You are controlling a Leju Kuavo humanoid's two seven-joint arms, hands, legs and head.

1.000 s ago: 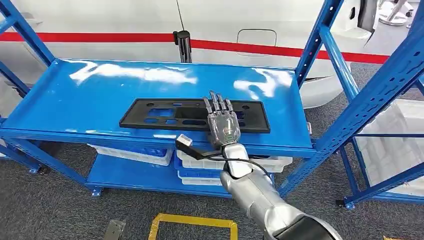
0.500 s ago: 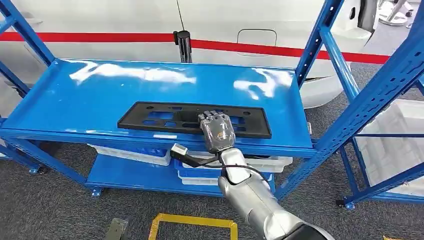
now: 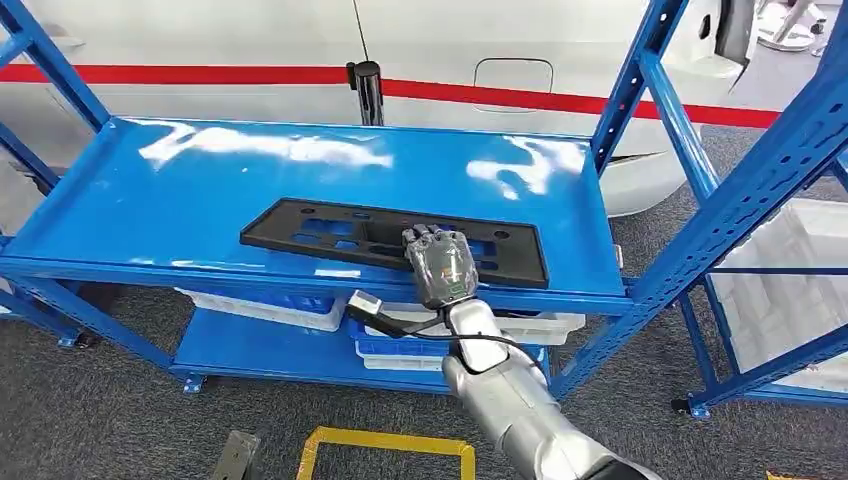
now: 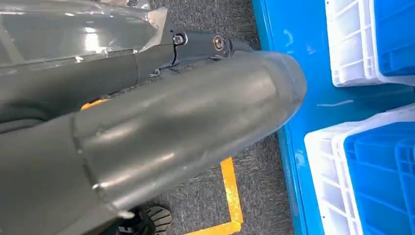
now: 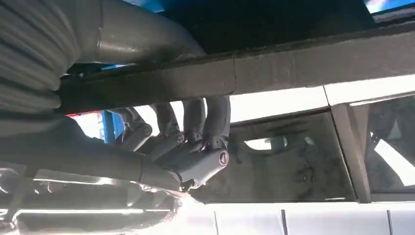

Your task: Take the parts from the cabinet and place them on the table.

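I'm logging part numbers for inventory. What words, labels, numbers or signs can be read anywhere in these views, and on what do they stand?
None can be read.
Black part on the blue shelf: no readable marking.
Right hand: a small greenish patch on its back, too small to read.
White crates: no label shows.

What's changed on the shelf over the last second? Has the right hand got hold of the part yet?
The right hand went from flat with fingers stretched over the black part to fingers curled down over its near edge; the right wrist view shows the fingers hooked around that edge. The part's right end has swung slightly nearer the shelf's front edge. The blue shelf and the bins below stayed put.
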